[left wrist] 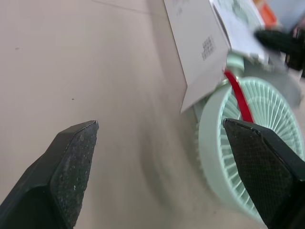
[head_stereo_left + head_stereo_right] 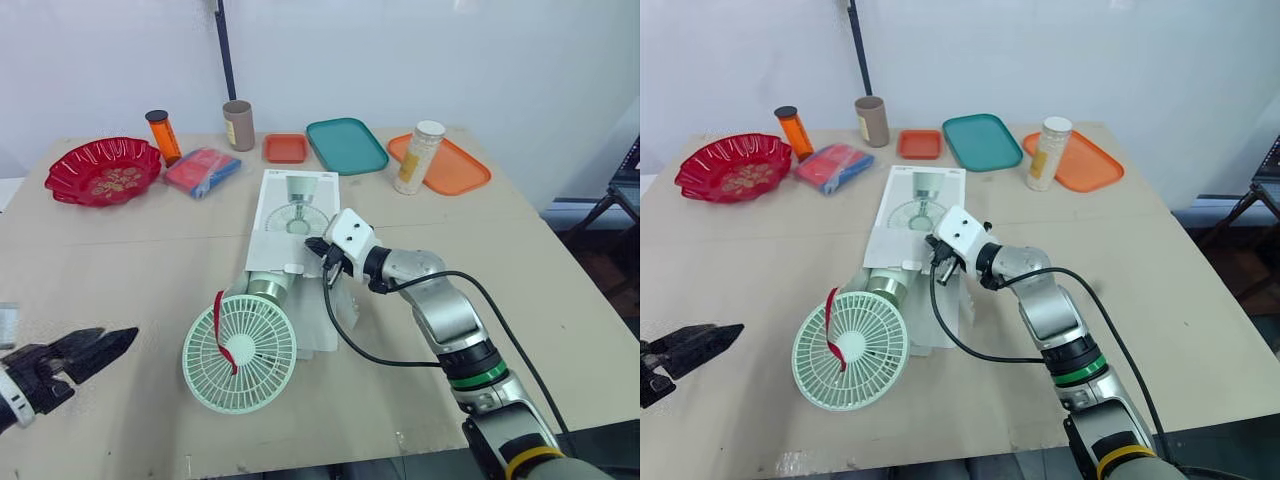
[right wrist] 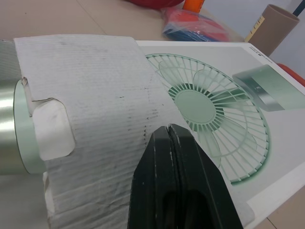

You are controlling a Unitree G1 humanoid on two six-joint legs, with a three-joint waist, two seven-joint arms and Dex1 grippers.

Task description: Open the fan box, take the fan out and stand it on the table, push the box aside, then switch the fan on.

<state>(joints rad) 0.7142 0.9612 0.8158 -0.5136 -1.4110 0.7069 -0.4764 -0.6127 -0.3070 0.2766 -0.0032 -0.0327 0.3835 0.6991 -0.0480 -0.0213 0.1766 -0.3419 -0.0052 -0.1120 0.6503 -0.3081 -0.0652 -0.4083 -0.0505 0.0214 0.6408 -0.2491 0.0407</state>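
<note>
My closed right hand (image 2: pixel 318 248) rests on the fan box (image 2: pixel 290 205); the fan (image 2: pixel 240 350), probably light and fragile, lies half out on the counter (image 2: pixel 120 250). My open left hand (image 2: pixel 108 342) should grip its stiff neck, not the grille.

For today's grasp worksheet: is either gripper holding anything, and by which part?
Nothing is held. The left gripper is open, empty; the right gripper is shut, tips at the fan box flap.

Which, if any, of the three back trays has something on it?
None. The orange tray on the robot's far right is empty: a white-capped bottle stands on the table just in front of its left end. The teal tray and small red-orange tray hold nothing.
</note>
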